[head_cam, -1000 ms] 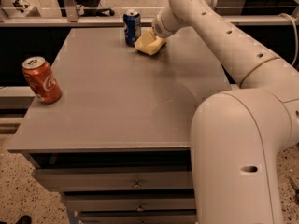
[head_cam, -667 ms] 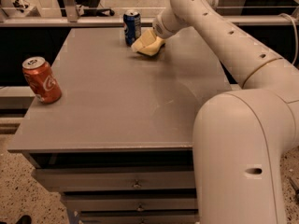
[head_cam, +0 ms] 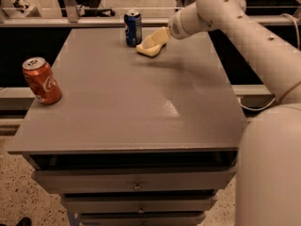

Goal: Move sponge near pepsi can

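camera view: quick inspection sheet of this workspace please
surface: grey table, flat top
job's things: sponge lying flat just right of the pepsi can, at the far end
clutter: red cola can upright near the left edge
grippers: gripper at the sponge
cables: pale cable by the table's right side
surroundings: drawers under the table; speckled floor

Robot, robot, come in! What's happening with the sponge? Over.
Gripper at the sponge, far end of table. Sponge beside the blue can. Nothing between them.
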`<state>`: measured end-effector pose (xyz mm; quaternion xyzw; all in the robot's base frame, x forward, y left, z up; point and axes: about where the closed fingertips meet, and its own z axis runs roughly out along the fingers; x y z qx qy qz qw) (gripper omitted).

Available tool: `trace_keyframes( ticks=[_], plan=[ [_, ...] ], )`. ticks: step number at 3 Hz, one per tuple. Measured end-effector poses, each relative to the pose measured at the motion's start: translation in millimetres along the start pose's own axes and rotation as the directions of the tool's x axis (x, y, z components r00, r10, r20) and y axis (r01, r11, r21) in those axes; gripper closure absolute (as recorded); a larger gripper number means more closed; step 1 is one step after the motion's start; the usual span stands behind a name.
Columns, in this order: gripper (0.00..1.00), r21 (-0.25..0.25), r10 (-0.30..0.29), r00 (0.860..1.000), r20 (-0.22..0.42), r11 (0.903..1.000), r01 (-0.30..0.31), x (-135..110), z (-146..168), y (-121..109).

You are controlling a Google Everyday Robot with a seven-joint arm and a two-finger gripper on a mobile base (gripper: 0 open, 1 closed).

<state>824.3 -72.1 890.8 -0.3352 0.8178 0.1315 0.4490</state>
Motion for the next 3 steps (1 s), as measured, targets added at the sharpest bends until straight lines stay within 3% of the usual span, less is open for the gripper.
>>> trace_keyframes(
  ticks=[1,2,3],
  plan=[
    [0.00,-0.025,-0.013,0.992,0.129,0.9996,0.016,10.3,-66.5,-9.5],
    [0.00,-0.008,-0.019,0.974,0.225,0.9997,0.021,27.9,-135.4,-22.0],
    [0.00,0.041,-0.008,0.973,0.230,0.9992,-0.002,51.7,-169.5,-45.8]
  ],
)
